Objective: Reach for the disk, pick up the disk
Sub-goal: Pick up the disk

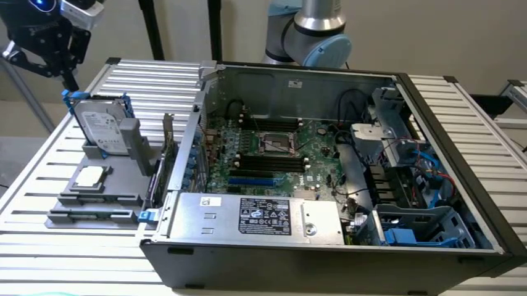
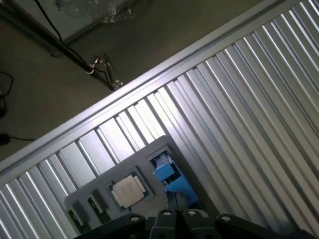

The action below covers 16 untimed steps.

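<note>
We see the gripper (image 1: 69, 81) with its fingers pinched together and nothing plainly between them, just above the top corner of the disk (image 1: 103, 126). The disk stands upright in a grey rack (image 1: 99, 185) near the edge of the table (image 1: 461, 105) on the exterior view's left, beside the open computer case (image 1: 329, 246). Our worry is that closed fingers cannot straddle the blue frame (image 2: 168, 177) — pressing down like this would likely knock or tilt the disk in its slot. The exterior view gives us the labelled face and upright stance, while the wrist view looks down on the frame's top edge — right by the fingers.
</note>
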Each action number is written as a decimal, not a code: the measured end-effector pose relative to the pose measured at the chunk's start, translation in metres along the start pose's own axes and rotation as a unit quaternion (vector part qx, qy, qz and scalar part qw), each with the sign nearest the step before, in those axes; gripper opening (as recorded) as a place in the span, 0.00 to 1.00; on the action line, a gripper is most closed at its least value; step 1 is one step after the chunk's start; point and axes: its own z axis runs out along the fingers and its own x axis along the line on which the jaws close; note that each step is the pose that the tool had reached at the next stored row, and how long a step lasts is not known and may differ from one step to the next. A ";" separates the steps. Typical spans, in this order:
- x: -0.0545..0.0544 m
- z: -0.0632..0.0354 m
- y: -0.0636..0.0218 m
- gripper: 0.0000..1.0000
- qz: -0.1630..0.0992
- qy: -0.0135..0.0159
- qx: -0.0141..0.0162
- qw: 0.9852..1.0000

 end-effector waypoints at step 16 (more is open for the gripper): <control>0.000 -0.0007 0.0000 0.11 -0.128 0.003 0.002 0.992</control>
